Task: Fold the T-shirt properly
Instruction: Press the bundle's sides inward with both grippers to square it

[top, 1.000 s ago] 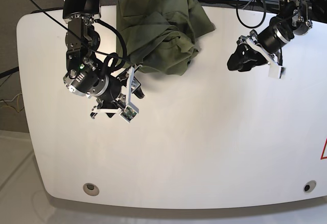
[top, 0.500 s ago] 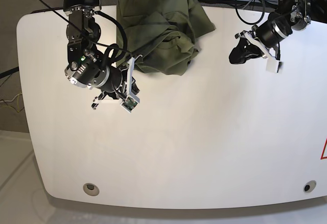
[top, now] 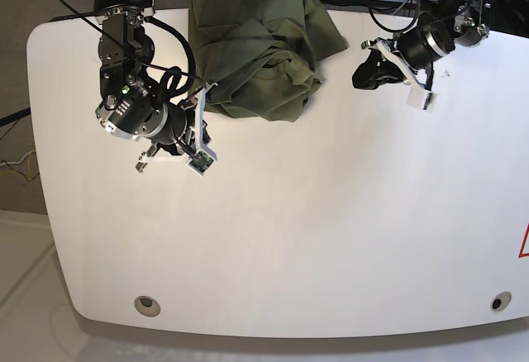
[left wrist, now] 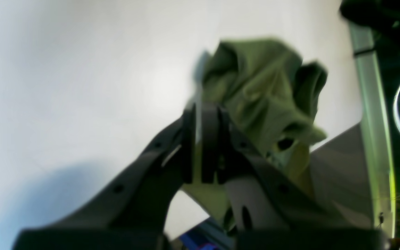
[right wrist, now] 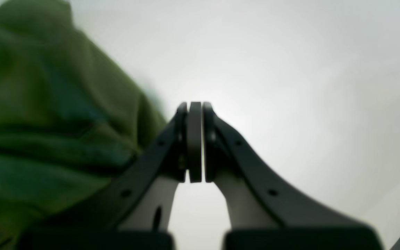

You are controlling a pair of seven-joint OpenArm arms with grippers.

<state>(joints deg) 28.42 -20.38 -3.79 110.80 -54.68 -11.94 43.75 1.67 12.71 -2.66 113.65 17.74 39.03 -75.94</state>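
A: Where the table point(top: 331, 230) meets its far edge, the T-shirt point(top: 256, 48) lies in a crumpled olive heap, part of it reaching over that edge. No fold is laid in it; it is bunched and creased all over.

B: And the left gripper point(top: 364, 73)?

A: In the base view it hangs over bare table on that view's right, apart from the shirt's nearest edge. Its own camera shows the two fingers point(left wrist: 209, 139) pressed flat together with nothing between them. The shirt point(left wrist: 262, 97) sits beyond the tips there, blurred.

B: So the cloth is not pinched?

A: Not that I can see. The green behind the fingers is background, not something clamped.

B: The right gripper point(top: 204, 130)?

A: On the base view's left, close by the shirt's lower left corner. Whether it touches the cloth I cannot tell from above. Its wrist view shows the fingers point(right wrist: 195, 139) closed tight, empty, over white table, with the shirt point(right wrist: 47, 121) filling the left of that picture.

B: Anything else on the table?

A: Two small round fittings near the front edge, one left point(top: 147, 303), one right point(top: 496, 302).
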